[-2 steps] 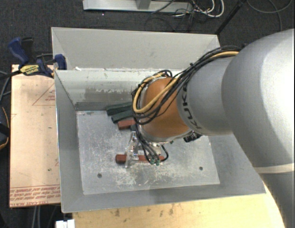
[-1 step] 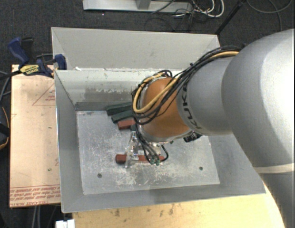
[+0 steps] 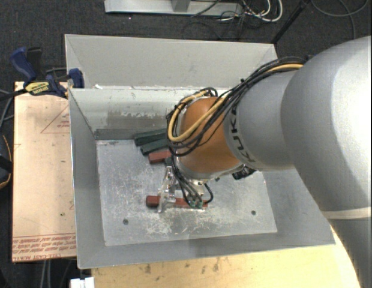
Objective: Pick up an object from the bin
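Note:
My gripper (image 3: pixel 179 192) is low over the bin floor, a little in front of its middle, under the orange cover. A small red-brown block (image 3: pixel 153 201) lies flat on the floor right beneath it, its left end sticking out to the left of the gripper and the rest partly hidden by it. Further back lie two dark green blocks (image 3: pixel 151 140) and, just in front of that, a second red-brown block (image 3: pixel 158 156), all partly behind the arm.
The arm and its cables cover the right half of the bin. The bin's sloping walls rise on the left and at the back. The scuffed floor to the left and front of the gripper is bare.

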Robot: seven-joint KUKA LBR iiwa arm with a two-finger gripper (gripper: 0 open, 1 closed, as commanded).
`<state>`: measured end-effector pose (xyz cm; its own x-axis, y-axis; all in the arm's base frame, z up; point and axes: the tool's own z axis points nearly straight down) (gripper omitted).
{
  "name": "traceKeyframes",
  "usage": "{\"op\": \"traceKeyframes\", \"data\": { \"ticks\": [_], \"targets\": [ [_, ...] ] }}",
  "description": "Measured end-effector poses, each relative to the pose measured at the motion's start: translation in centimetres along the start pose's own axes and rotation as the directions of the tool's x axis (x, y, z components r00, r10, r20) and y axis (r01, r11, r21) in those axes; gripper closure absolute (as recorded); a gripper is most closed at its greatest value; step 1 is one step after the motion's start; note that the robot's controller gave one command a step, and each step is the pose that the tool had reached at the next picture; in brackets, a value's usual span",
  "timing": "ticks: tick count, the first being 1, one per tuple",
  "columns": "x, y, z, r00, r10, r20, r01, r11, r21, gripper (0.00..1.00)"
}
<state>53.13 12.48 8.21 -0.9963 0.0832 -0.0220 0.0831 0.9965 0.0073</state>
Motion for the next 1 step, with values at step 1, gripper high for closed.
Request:
{"op": "traceKeyframes", "data": {
  "ticks": [1],
  "targets": [
    [0.49, -0.11, -1.33, 1.000, -0.001, -0.023, 0.001, 1.000, 0.007, 1.00]
  ]
}}
